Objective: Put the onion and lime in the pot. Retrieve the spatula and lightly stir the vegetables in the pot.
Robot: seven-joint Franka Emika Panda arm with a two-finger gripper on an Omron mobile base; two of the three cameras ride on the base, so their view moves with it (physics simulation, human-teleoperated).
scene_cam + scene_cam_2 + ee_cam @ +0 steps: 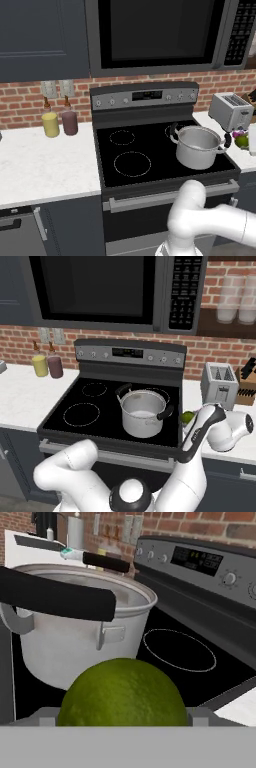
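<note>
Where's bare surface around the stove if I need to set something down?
Free: white counter left of the stove, in front of the two bottles; also the left burners. Crowded: right side, where pot, toaster, lime and onion cluster.

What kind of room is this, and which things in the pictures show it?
A home kitchen, rendered rather than real. A black glass-top stove carries a steel pot, a microwave hangs above it, and a toaster stands on the white counter before a brick wall.
</note>
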